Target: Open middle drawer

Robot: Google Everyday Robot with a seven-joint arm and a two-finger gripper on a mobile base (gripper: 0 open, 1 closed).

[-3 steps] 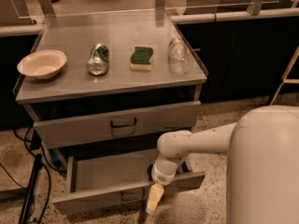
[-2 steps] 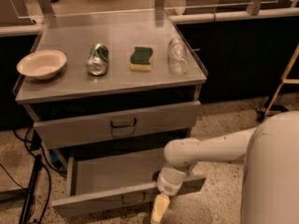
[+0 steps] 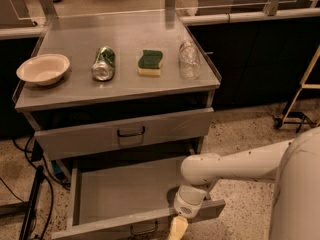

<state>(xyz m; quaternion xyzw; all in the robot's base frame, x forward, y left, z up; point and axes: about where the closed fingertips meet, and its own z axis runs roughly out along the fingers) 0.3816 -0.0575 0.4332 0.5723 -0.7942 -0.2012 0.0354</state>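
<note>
apparently the opening step is nearing its end: the middle drawer (image 3: 120,196) is standing pulled far out under the upper drawer (image 3: 90,139), with the gripper (image 3: 178,228) hanging at its front edge, open or closed i cannot tell. next, i am judging, is a clean retreat outward, bare floor (image 3: 245,134) lying right, cables (image 3: 31,204) crowding left.

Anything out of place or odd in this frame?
The green can lies on its side on the cabinet top and looks dented; the clear plastic bottle appears to lie flat too. Bowl and sponge sit normally. The middle drawer is pulled wide open, the gripper at its front edge.
</note>
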